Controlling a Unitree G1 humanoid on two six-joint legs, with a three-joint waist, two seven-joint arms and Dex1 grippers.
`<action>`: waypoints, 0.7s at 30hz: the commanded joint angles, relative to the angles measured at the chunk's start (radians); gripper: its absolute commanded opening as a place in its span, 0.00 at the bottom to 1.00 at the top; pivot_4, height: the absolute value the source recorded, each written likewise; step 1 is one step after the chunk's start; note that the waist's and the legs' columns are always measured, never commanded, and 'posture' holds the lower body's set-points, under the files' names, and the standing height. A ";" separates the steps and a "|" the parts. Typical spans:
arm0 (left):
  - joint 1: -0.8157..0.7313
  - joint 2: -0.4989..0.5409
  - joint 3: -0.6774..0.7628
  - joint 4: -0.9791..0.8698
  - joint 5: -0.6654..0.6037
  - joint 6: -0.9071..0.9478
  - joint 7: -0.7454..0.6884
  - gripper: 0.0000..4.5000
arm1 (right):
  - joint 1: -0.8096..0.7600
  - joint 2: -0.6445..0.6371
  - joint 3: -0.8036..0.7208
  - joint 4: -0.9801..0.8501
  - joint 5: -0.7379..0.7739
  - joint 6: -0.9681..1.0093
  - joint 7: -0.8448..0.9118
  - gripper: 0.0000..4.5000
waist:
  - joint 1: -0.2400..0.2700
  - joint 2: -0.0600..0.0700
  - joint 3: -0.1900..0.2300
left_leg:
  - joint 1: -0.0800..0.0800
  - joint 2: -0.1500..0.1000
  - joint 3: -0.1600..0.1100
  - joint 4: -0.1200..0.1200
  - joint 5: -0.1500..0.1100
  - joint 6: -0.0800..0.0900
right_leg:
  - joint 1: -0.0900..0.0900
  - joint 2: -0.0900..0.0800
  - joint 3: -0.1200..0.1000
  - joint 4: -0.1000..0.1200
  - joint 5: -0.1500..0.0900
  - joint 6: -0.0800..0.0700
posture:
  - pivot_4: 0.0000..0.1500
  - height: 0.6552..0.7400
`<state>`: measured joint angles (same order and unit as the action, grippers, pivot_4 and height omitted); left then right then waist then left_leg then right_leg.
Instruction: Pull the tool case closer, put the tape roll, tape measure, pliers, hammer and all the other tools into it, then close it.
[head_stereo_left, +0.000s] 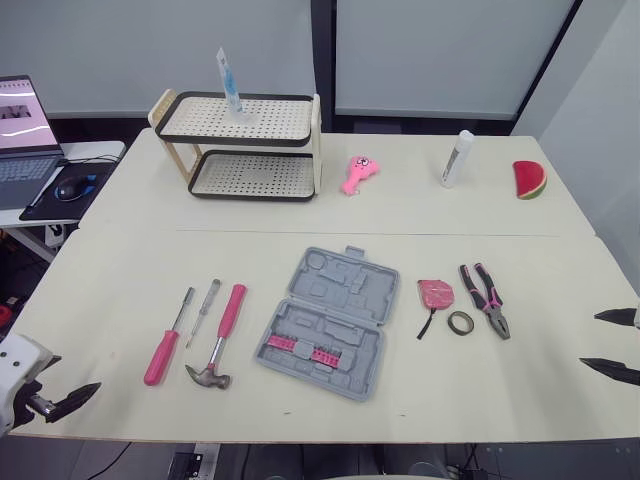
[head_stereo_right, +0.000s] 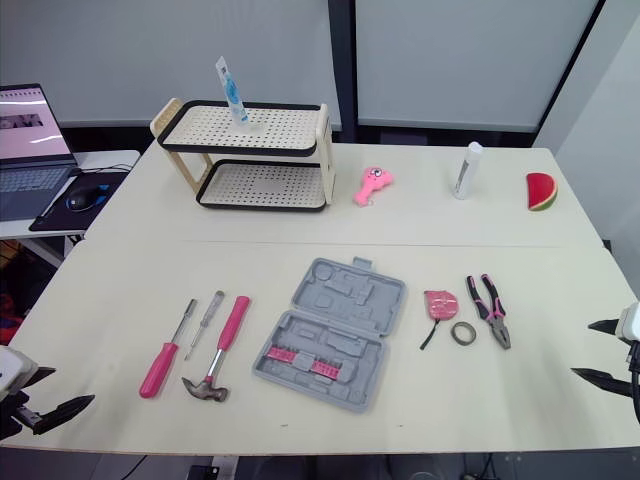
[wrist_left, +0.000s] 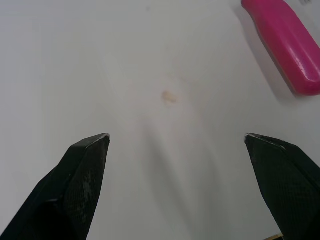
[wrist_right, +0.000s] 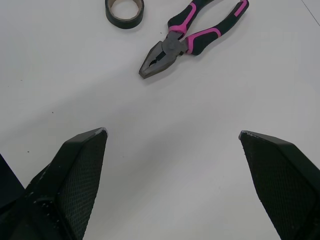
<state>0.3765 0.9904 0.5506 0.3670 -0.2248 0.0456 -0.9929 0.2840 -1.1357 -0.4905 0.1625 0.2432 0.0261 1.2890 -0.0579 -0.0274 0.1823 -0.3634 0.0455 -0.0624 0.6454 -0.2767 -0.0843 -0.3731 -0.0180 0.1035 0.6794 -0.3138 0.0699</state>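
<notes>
Both end effectors hover wide open and hold nothing: the left end effector is at the near edge of the worktop, far to the left of the tool case, and the right end effector is far to the right of the case, also low over bare worktop. The grey case lies open and flat, with pink bits in its nearer half. Just left of the case lies the hammer with a pink handle, its head toward the near edge. Further left of the case are a thin screwdriver and a pink-handled screwdriver, none of them touching. Right of the case lies the pink tape measure, then the tape roll slightly nearer, then the pliers, nose pointing to the near side. Behind the case, well apart from it, are a two-level rack, a pink toy, a white bottle and a watermelon slice.
</notes>
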 joint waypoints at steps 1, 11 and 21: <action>-0.016 0.022 0.014 0.028 0.000 0.005 0.001 1.00 | -0.009 -0.015 -0.016 -0.004 -0.005 -0.014 0.004 1.00 | 0.000 0.000 0.000 | 0.000 0.000 0.000 0.000 0.000 0.000 | 0.000 0.000 0.000 0.000 0.000 0.000 | 1.00 0.94; -0.080 0.029 0.014 0.146 -0.014 -0.047 -0.059 1.00 | -0.014 0.001 -0.022 -0.006 -0.007 -0.015 -0.011 1.00 | 0.000 0.000 0.000 | 0.000 0.000 0.000 0.000 0.000 0.000 | 0.000 0.000 0.000 0.000 0.000 0.000 | 1.00 0.94; -0.131 0.049 0.020 0.237 -0.037 -0.062 -0.114 1.00 | 0.018 0.014 -0.052 -0.039 0.012 0.034 -0.011 1.00 | 0.000 0.000 0.000 | 0.000 0.000 0.000 0.000 0.000 0.000 | 0.000 0.000 -0.001 0.000 0.000 0.000 | 1.00 0.94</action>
<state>0.2473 1.0154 0.5444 0.5899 -0.2556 0.0068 -1.1047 0.2969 -1.1218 -0.4946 0.1461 0.2421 0.0568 1.2782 -0.0581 -0.0273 0.1823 -0.3633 0.0455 -0.0627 0.6453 -0.2767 -0.0843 -0.3733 -0.0180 0.1029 0.6797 -0.3138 0.0698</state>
